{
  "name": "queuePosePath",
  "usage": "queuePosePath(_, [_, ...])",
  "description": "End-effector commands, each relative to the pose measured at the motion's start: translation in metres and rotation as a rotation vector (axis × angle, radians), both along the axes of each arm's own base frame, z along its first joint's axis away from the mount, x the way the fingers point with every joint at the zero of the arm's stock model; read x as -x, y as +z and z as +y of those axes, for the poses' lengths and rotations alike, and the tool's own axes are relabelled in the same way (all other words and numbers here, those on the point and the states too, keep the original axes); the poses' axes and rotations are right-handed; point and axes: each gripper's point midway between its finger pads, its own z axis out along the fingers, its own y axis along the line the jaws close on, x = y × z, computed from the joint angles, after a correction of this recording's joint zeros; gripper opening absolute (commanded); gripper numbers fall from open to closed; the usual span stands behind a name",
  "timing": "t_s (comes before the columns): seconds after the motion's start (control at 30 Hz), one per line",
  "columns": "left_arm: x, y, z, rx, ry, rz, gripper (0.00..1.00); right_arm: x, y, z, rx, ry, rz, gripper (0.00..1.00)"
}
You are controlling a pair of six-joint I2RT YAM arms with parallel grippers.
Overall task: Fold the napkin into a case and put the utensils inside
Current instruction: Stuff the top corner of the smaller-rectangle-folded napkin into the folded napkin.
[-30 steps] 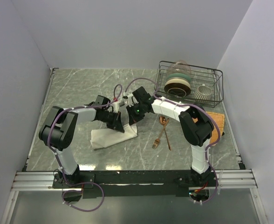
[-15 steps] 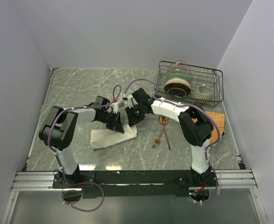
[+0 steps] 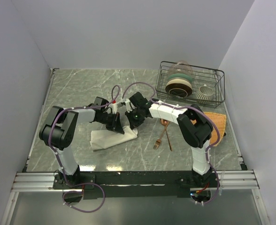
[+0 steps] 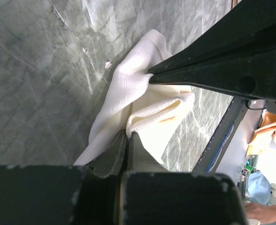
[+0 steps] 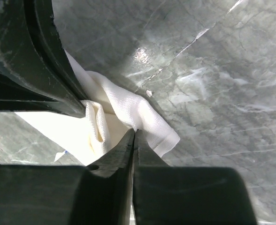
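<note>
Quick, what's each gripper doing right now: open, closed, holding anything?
Left gripper: closed, pinching a fold of the napkin.
Right gripper: closed, pinching the napkin's edge.

Both arms crowded the middle of the table [image 3: 77, 89]. The left gripper [image 4: 127, 134] and right gripper [image 5: 134, 133] were pinched on the napkin [image 3: 103, 139] almost nose to nose, with no gap to slip between. The fork [image 3: 159, 140] and spoon [image 3: 165, 125] lay just right of them. The wire dish rack [image 3: 193, 70] blocked the far right corner, with the orange mat [image 3: 218, 123] nearer. Bare marble lay open at far left.
</note>
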Motion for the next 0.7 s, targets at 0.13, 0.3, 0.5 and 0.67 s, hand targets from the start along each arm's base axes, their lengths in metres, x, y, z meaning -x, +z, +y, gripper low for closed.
queuePosePath(0.13, [0.006,-0.012,0.006,-0.026,0.016,0.042,0.01,-0.016,0.037,0.005,-0.050,-0.018,-0.082,0.00])
queuePosePath(0.3, [0.006,-0.021,0.010,-0.065,0.026,0.064,0.01,-0.014,0.055,0.010,-0.105,-0.021,-0.081,0.00])
queuePosePath(0.5, [0.005,-0.029,0.013,-0.103,0.029,0.083,0.01,-0.010,0.060,0.010,-0.127,-0.027,-0.072,0.00])
queuePosePath(0.67, [0.004,-0.035,0.014,-0.136,0.034,0.095,0.01,-0.008,0.069,0.014,-0.162,-0.027,-0.071,0.00])
